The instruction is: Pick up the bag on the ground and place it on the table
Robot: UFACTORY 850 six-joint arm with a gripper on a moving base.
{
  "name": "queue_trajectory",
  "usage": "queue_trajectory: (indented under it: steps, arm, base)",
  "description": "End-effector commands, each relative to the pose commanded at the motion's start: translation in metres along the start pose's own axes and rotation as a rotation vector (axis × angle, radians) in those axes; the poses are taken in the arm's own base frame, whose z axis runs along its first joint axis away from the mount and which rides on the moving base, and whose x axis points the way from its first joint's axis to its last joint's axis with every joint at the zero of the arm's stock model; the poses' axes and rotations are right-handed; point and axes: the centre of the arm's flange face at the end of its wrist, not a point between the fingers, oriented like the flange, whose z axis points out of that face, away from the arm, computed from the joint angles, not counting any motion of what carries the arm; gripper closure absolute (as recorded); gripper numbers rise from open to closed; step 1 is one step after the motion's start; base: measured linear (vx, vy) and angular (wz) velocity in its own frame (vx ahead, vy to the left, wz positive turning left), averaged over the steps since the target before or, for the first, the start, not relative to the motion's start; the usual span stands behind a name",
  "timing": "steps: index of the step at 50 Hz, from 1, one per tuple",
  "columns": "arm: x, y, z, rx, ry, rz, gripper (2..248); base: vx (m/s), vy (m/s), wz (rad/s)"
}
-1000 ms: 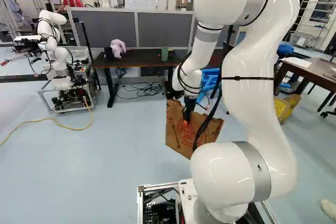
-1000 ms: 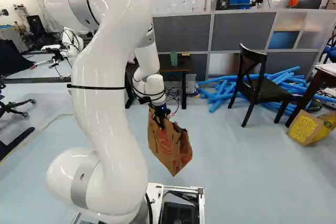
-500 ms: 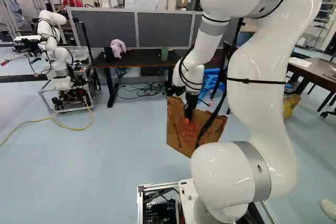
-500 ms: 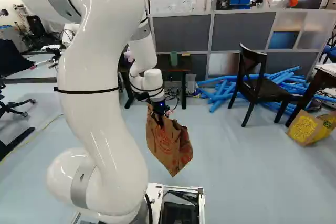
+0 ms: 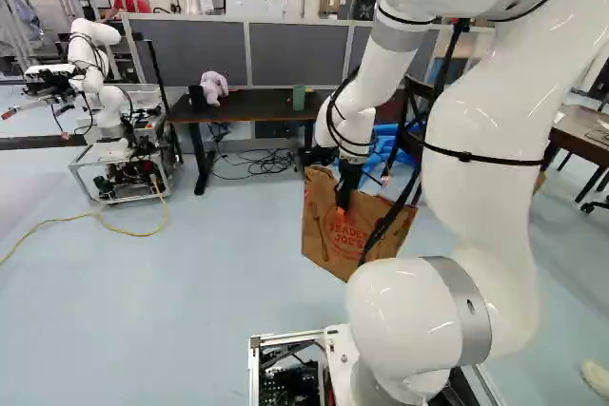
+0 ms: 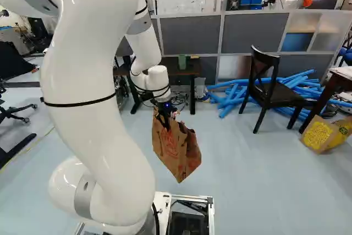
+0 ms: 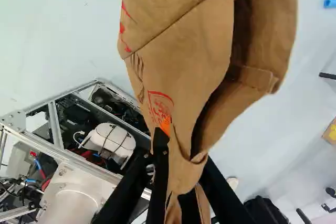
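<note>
Your gripper (image 5: 341, 208) is clamped on the brown paper bag (image 5: 324, 246), near its open top. Bag hangs tilted over the floor (image 5: 190, 292), ahead of your base (image 6: 190, 197), nearer you than the dark table (image 5: 257, 104) holding the green cup (image 5: 299, 97).

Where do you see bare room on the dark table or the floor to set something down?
On the dark table, between the pink plush toy and green container. On the floor, between the yellow cable and hanging bag in the left base view. Crowded: the plush toy's end, beside a black object, and around the chair, among blue tubes.
</note>
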Motion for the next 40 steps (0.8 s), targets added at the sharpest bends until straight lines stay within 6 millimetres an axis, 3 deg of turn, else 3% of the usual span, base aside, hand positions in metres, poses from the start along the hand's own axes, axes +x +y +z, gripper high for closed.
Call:
queue_trajectory:
  steps: [40]
  arm:
    - [-0.019, -0.004, -0.06, -0.004, 0.035, 0.077, 229]
  base:
    - [0.0, 0.0, 0.0]
